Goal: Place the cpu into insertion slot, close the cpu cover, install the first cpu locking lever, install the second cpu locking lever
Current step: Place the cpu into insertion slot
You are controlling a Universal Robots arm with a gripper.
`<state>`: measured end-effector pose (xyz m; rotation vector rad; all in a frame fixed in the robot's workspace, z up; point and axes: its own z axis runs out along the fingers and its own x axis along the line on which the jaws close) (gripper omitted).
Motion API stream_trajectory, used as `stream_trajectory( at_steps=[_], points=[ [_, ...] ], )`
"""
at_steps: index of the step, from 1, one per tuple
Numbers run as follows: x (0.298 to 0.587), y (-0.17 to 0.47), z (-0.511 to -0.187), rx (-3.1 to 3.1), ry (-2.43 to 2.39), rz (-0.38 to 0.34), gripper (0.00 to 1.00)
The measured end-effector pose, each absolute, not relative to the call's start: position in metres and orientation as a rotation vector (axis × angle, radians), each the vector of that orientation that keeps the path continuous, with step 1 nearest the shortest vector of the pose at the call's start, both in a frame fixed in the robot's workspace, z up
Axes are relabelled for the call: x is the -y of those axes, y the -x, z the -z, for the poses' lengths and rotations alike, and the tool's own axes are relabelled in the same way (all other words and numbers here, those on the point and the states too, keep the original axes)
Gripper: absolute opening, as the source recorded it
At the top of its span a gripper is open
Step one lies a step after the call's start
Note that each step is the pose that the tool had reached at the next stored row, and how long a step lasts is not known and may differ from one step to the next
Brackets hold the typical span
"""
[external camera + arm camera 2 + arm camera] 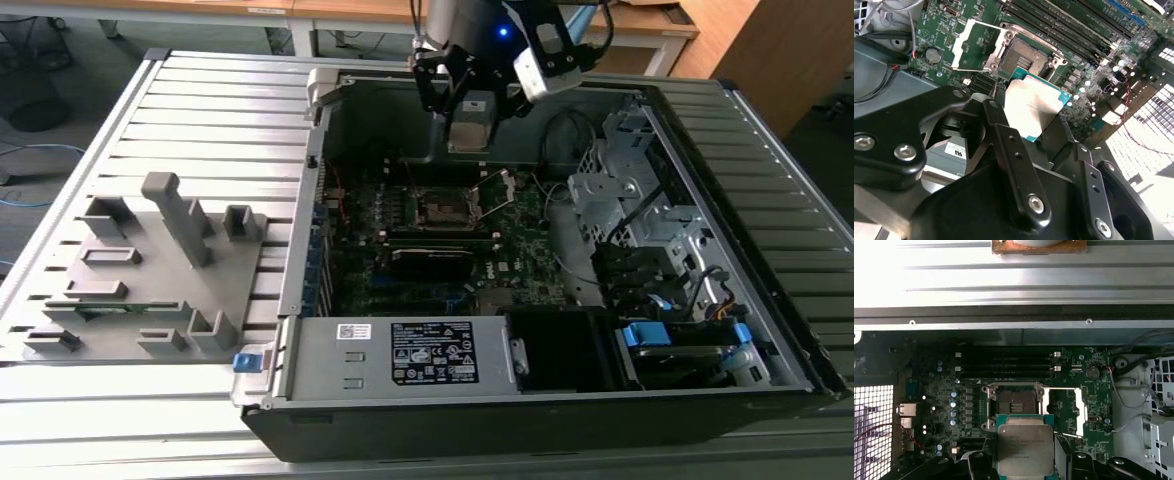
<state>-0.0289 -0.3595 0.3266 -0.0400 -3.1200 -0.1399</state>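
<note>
- Up on the slatted metal table point(174, 120) the biggest thing is the open computer case point(310, 210), lying on its side with the insides facing up.
- Next to it, toward the exterior view's left, there's a grey plastic rack point(147, 290) with a bunch of upright posts and pockets.
- Along the near wall of the case you've got the grey power supply box point(400, 355) with its label on top.
- The green motherboard point(387, 280) covers the floor of the case, with the long black memory slots point(1004, 365) running just beside the socket.
- The gripper point(470, 128) hangs inside the case over the board. Its black fingers point(1004, 145) are clamped on opposite edges of the cpu point(1025, 447), so it's got a firm hold on it.
- That cpu sits flat, grey metal top up, held above the board. In both wrist views it's right next to the insertion slot point(1014, 404), overlapping one edge of it, and not seated.
- The slot itself is bare, so you can see the dark contact area inside the silver rim.
- The cpu cover point(1081, 412) is swung open off to one side of the slot, with green board showing through its window.
</note>
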Motion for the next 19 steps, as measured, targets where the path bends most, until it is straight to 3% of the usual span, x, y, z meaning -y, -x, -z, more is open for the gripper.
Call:
stream_trajectory(
  at_steps=[19],
  points=[
    [0.3595, 0.0289, -0.3228, 3.12, 0.04, 0.141, 0.54]
  ],
)
